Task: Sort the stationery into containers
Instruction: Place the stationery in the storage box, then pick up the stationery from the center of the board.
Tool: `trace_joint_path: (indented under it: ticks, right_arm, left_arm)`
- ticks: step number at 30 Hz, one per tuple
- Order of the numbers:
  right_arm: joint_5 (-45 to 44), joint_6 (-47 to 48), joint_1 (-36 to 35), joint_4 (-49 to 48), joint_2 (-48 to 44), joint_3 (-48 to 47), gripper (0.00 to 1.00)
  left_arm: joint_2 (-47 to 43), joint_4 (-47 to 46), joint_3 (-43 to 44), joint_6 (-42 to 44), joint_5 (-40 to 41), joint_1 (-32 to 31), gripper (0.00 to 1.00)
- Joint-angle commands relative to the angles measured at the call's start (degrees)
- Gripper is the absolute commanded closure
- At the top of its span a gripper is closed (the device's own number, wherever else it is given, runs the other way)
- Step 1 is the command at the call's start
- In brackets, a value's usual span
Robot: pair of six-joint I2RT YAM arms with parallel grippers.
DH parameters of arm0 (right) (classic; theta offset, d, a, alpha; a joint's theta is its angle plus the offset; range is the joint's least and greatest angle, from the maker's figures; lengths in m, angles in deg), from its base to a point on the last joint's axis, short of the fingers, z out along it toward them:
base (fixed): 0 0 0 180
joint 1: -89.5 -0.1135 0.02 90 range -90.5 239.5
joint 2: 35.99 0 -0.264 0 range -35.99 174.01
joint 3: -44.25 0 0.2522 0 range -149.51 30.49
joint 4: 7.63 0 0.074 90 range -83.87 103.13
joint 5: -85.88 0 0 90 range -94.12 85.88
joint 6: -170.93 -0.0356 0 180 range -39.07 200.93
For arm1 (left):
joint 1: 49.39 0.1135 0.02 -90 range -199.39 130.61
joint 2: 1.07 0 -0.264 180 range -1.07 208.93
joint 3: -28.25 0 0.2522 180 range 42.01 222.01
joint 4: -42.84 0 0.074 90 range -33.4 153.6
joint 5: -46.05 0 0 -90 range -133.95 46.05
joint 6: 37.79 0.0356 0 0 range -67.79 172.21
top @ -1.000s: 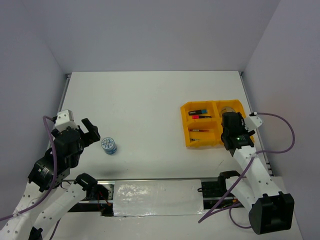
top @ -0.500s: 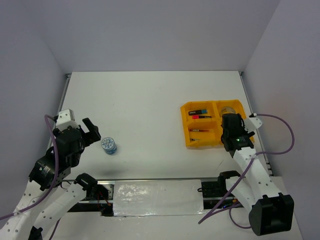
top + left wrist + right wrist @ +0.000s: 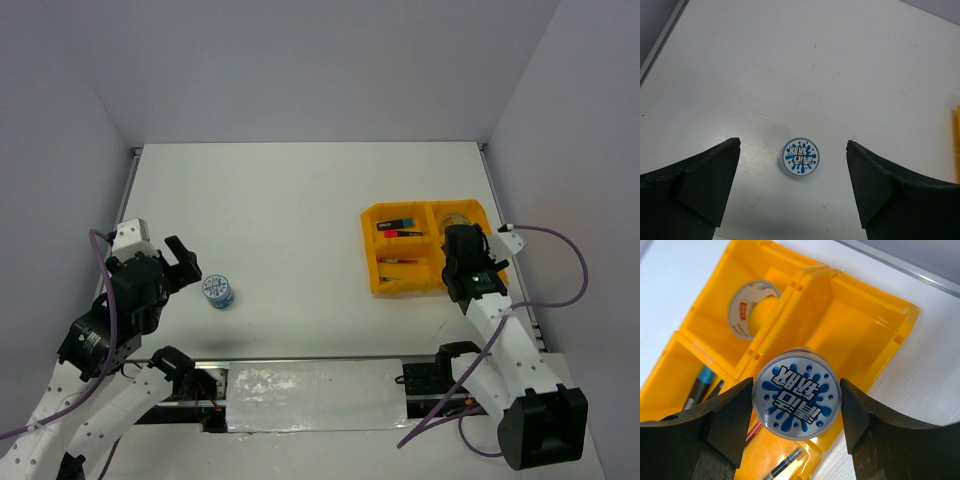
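A small blue-white round tub (image 3: 800, 157) stands on the white table (image 3: 300, 210) at the left. My left gripper (image 3: 793, 144) hovers to the left of that tub (image 3: 217, 292), open wide, its fingers not around it. My right gripper (image 3: 796, 382) is shut on a second blue-white tub (image 3: 796, 395) and holds it above the yellow-orange tray (image 3: 860, 290). Under it lies the tray's near right compartment, bare. The grey tape ring (image 3: 752, 307) sits in the far right compartment. Highlighters (image 3: 400, 229) and thin pens (image 3: 393, 262) lie in the left compartments. In the top view my right gripper (image 3: 462, 265) hides its tub.
The tray (image 3: 370, 250) sits at the table's right side, close to the right wall. A raised rail (image 3: 133, 180) runs along the table's left edge. A silvery strip (image 3: 315, 390) lies between the arm bases at the near edge.
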Motion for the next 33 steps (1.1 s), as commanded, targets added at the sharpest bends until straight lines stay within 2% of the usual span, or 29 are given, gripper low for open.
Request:
trace_joint_path:
  ticks: [1, 7, 9, 11, 12, 14, 15, 17, 19, 21, 28, 30, 31, 33]
  right_arm:
    - [-1.86, 0.72, -0.20, -6.60, 5.28, -3.42, 1.00]
    - [-0.46, 3.01, -0.29, -9.76, 12.42, -7.38, 0.91]
    - [1.21, 3.71, -0.37, -11.77, 13.13, -7.48, 0.75]
    - [2.88, 5.02, -0.20, -13.63, 13.13, -7.04, 0.62]
    - [2.98, 5.12, -0.28, -14.24, 13.22, -7.21, 0.51]
    - [2.63, 5.20, -0.28, -14.08, 13.66, -7.65, 0.42]
    - [2.54, 5.38, -0.29, -13.64, 14.10, -8.35, 0.34]
    - [2.19, 5.73, -0.28, -12.59, 14.80, -9.32, 0.27]
    - [2.36, 6.26, -0.37, -11.36, 15.85, -10.55, 0.05]
    - [2.45, 6.00, -0.28, -10.04, 16.73, -11.52, 0.00]
    - [5.16, 6.33, -1.16, -7.83, 14.55, -12.40, 0.00]
    - [8.84, 10.28, -3.87, -12.21, 11.65, -11.70, 0.00]
    - [14.00, 15.00, -5.98, -14.67, 10.94, -11.52, 0.00]
    - [20.08, 20.29, -14.67, -21.09, 11.11, -12.13, 0.00]
  left_arm:
    - [-0.04, -2.01, 0.28, 0.98, 0.05, 0.25, 0.01]
    - [0.05, -2.10, 0.28, 0.98, -0.03, 0.25, 0.01]
    - [0.14, -2.18, 0.37, 1.16, -0.12, 0.25, 0.01]
    - [-0.04, -2.71, 0.19, 1.77, -0.99, 0.25, 0.01]
    - [-0.13, -2.97, 0.02, 1.95, -1.44, 0.17, 0.01]
    - [0.05, -3.15, 0.02, 2.30, -1.79, 0.25, 0.01]
    - [0.22, -3.15, 0.02, 2.30, -1.88, 0.25, 0.01]
    - [0.23, -3.24, 0.02, 2.48, -2.14, 0.25, 0.01]
    - [0.31, -3.41, 0.02, 2.65, -2.41, 0.25, 0.01]
    - [0.40, -3.41, -0.07, 2.65, -2.49, 0.25, 0.01]
    - [0.31, -3.41, 0.02, 2.48, -2.23, 0.25, 0.01]
    - [0.40, -3.33, 0.02, 2.13, -1.88, 0.34, 0.01]
    - [0.49, -2.80, 0.19, 1.95, -1.44, 0.25, 0.01]
    - [0.23, -1.92, 0.72, 0.21, 0.22, 0.25, 0.01]
